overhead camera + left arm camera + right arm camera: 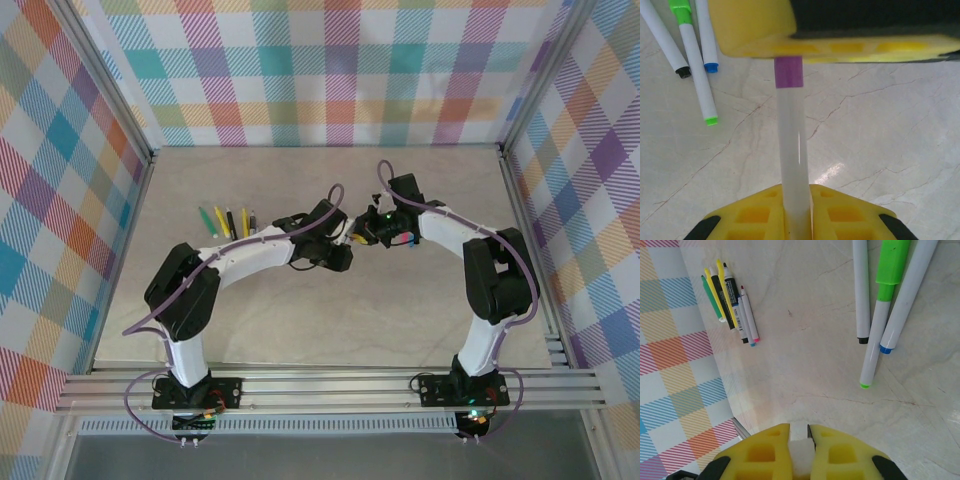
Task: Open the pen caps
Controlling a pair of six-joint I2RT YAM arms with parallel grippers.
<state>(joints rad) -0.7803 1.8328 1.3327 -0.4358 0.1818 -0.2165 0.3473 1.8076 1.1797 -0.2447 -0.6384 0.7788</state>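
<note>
Beige marble-patterned table (300,330), enclosed left, right and far by walls (330,70) of coloured check. Both arms reach in from the near edge and meet above the middle of the table.

Left gripper (796,200): its yellow fingers lie against either side of the white barrel of one pen (792,150), with no gap visible. The pen is held clear of the table. Its purple cap (788,72) is still seated on the barrel, and the cap's outer end runs in under a yellow finger (755,30) of the right arm's claw.

Right gripper (800,432): the fingers are drawn together on a small white piece (801,452) pinched between them. Whether that piece belongs to the capped end of the pen cannot be told from its own camera.

Three loose pens lie flat on the table below the grippers, side by side and nearly touching: a white one with a black end (861,290), a white one with a green cap (892,262) and a green end, and a white one with a blue end (907,300).

A further cluster of pens (225,220) lies on the far left part of the table, close to the left wall: green, yellow, black and white barrels, laid roughly parallel and touching. Their caps appear to be off, though they are too small to confirm.
</note>
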